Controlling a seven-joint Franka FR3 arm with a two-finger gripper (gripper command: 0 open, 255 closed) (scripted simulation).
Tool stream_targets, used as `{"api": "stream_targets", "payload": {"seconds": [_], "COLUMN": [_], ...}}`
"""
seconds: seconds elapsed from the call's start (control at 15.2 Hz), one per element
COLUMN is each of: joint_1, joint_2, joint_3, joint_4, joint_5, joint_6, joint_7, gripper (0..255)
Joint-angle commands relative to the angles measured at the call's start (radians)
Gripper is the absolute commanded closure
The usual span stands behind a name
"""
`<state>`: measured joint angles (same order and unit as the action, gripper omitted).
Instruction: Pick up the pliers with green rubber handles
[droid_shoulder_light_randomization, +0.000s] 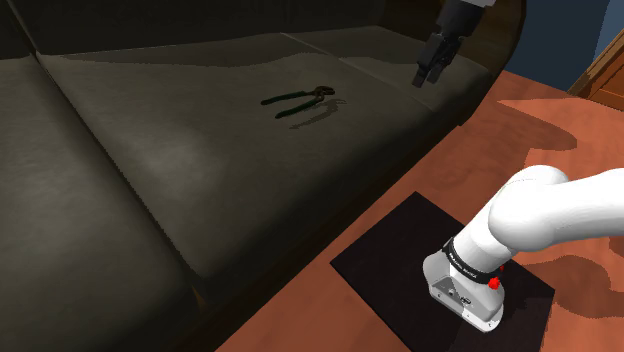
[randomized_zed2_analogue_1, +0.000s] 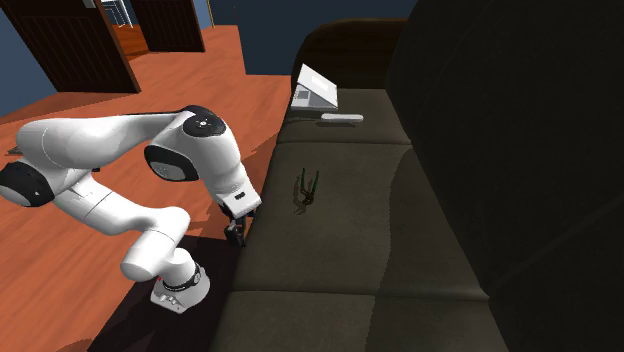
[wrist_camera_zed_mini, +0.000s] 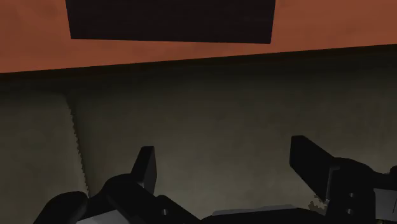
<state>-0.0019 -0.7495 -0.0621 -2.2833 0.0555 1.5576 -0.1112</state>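
The pliers (droid_shoulder_light_randomization: 296, 100) lie flat on the dark sofa seat (droid_shoulder_light_randomization: 200, 160), with dark green handles and a grey head pointing toward the shoulder view's right. In the second exterior view the pliers (randomized_zed2_analogue_1: 306, 188) rest on the middle cushion. My gripper (droid_shoulder_light_randomization: 432, 72) hangs above the seat near its front edge, well to the right of the pliers in the shoulder view. It is open and nothing sits between its fingers. In the wrist view the gripper (wrist_camera_zed_mini: 226, 167) looks down at bare cushion, with the fingers (wrist_camera_zed_mini: 145, 167) standing wide apart.
A white open laptop (randomized_zed2_analogue_1: 316, 87) and a flat white object (randomized_zed2_analogue_1: 342, 118) sit on the sofa's far cushion. The stand rests on a black mat (droid_shoulder_light_randomization: 395, 250) on the wooden floor (droid_shoulder_light_randomization: 560, 130). The sofa back (randomized_zed2_analogue_1: 500, 150) rises behind the seat.
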Motion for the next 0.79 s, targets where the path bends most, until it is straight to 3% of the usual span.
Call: {"api": "stream_targets", "payload": {"seconds": [0.0,0.33,0.73], "joint_1": [0.0,-0.027,-0.074], "joint_2": [0.0,0.025,0.135], "joint_3": [0.0,0.154,0.334], "joint_4": [0.0,0.016,0.109], "joint_5": [0.0,0.09,0.159], "joint_6": [0.0,0.035,0.089], "joint_7": [0.0,0.305,0.669], "gripper": [0,0,0]}}
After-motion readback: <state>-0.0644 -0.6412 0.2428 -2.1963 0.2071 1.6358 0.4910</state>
